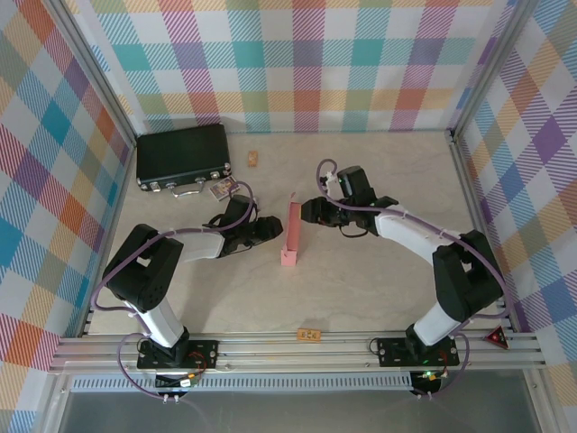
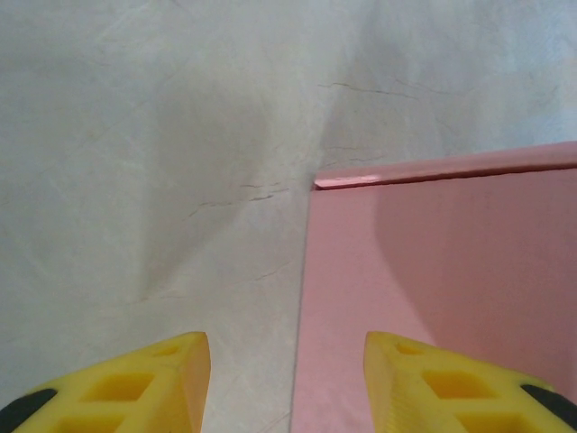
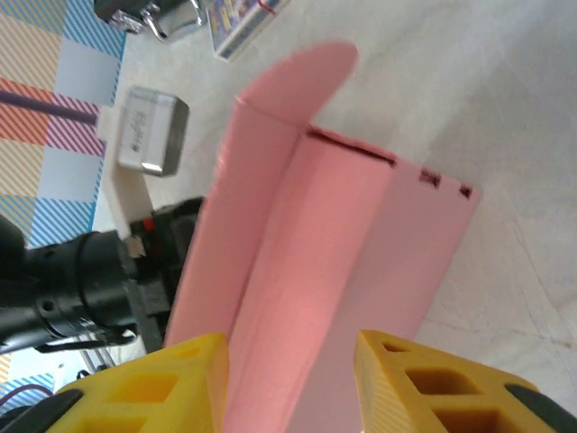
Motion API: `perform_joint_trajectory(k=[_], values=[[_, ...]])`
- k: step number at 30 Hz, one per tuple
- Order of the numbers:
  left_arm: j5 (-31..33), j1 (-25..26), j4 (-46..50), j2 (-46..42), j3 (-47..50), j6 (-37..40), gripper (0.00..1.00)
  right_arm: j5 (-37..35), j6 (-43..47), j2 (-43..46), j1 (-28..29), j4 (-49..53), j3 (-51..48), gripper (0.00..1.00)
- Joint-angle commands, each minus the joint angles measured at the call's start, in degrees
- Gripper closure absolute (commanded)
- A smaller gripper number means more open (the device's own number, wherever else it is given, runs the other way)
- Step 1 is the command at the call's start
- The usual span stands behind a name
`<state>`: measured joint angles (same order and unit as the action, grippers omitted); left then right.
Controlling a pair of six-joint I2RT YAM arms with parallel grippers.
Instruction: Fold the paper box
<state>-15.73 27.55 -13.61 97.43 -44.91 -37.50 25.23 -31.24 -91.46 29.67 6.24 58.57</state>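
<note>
Between both parted grippers, left (image 1: 269,227) and right (image 1: 309,212), stands the paper box (image 1: 293,230)

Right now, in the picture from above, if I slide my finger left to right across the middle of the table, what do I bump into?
left gripper → paper box → right gripper
</note>
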Motion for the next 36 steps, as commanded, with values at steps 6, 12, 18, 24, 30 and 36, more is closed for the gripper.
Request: perform_joint_trajectory(k=[6, 12, 18, 24, 30, 36], values=[[-3.0, -0.4, 1.7, -1.2, -2.0, 1.9, 0.52, 6.6, -1.6, -4.1, 1.3, -3.5, -0.8, 0.55], [-2.3, -0.4, 3.9, -2.4, -2.6, 2.9, 0.52, 5.8, -3.5, -6.6, 1.4, -3.6, -0.8, 0.56], [0.7, -0.4, 8.6, -5.0, -3.8, 4.9, 0.51, 3.2, -5.0, -7.4, 1.4, -1.9, -0.8, 0.59], [7.9, -0.4, 15.5, -10.3, -5.2, 6.5, 0.47, 2.8, -5.5, -6.9, 1.4, -1.9, -0.8, 0.6], [11.8, 1.0, 20.3, -16.1, -7.7, 9.5, 0.32, 3.4, -5.2, -2.1, 1.4, -5.7, -1.5, 0.54], [15.5, 3.9, 25.7, -18.8, -12.0, 12.0, 0.2, -5.4, -3.5, 3.9, 0.9, -0.5, -1.2, 0.49]])
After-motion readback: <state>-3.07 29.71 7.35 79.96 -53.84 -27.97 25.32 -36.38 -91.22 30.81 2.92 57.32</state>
